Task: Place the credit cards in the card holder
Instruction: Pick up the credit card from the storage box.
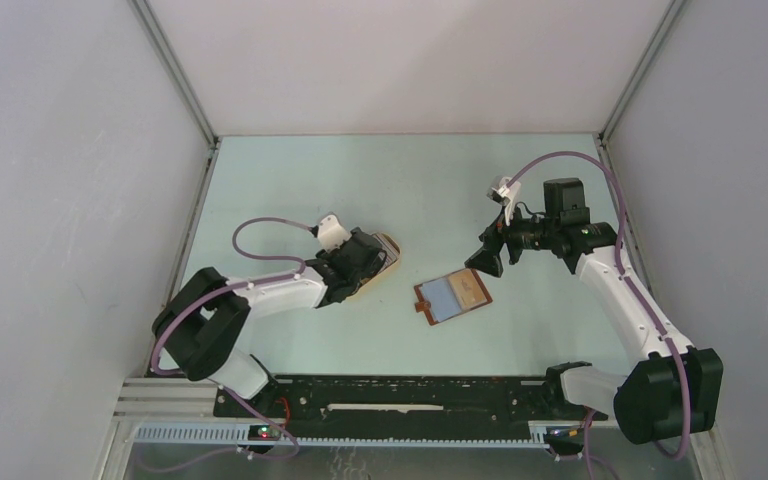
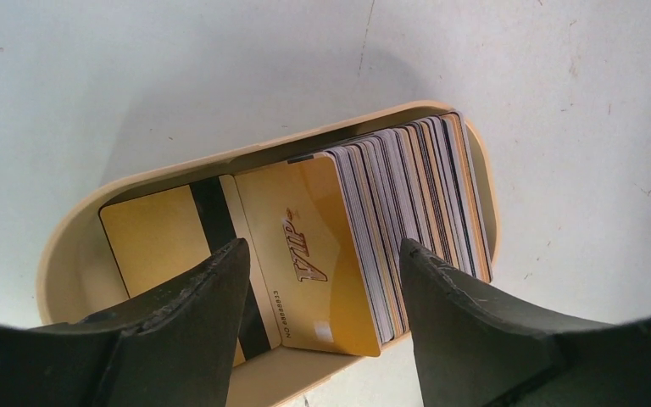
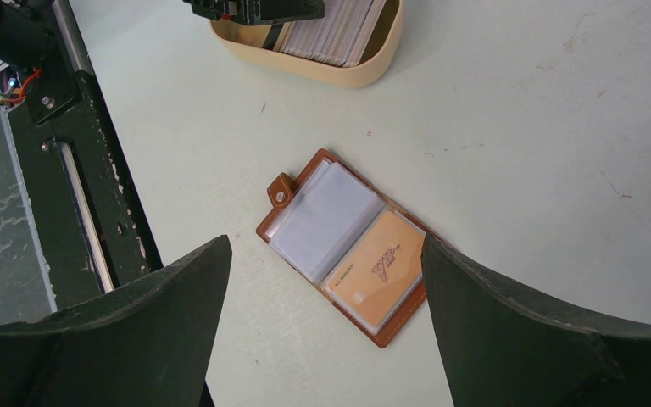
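Glossy cards (image 2: 407, 203) stand edge-on (one gold one leaning) in a tan oval tray (image 2: 68, 246) beneath the spread left gripper (image 2: 322, 314). The brown leather card holder (image 3: 322, 220) lies open on the table (image 1: 360, 180) under the spread right gripper (image 3: 326, 331).

the card holder (image 1: 452, 296) lies open and flat on the pale green table (image 1: 360, 180), between the two arms, with a bluish pocket on one half and an orange card (image 1: 472, 289) on the other. the left gripper (image 1: 376, 263) sits over a tan tray (image 1: 394, 247). the right gripper (image 1: 484, 262) hangs just beyond the holder, not touching it.
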You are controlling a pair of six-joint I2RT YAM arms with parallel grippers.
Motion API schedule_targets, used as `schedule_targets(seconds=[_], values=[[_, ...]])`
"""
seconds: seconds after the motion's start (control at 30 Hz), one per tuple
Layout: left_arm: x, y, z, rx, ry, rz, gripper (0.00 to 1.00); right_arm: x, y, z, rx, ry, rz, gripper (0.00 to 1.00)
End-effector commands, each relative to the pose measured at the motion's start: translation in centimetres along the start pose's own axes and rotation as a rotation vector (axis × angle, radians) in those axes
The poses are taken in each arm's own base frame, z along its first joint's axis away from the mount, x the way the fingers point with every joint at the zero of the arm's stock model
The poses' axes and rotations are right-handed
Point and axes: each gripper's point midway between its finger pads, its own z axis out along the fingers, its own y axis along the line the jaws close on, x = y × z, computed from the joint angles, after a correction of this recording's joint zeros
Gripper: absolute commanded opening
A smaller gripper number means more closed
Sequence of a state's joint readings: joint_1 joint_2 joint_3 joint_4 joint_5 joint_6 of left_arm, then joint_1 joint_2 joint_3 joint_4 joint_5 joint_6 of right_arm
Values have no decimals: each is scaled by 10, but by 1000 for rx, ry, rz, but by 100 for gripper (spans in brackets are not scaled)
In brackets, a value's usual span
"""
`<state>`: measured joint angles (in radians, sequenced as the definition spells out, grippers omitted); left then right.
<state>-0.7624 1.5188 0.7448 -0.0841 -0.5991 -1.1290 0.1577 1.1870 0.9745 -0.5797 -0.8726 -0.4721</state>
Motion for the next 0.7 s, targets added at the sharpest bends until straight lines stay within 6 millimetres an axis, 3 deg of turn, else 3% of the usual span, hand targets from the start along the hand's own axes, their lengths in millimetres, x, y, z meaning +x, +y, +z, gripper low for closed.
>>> schedule_targets(seconds=[0.0,0.47,0.67], values=[[-18,-17,2,23,-59,-65,70,-5,0,1,-2,-15,-12,91],[-17,-19,1,53,-61,-52,67,-3,0,1,-6,-12,-6,92],[-30,-31,-11,118,-76,-10,70,3,2,18,-45,20,5,91]])
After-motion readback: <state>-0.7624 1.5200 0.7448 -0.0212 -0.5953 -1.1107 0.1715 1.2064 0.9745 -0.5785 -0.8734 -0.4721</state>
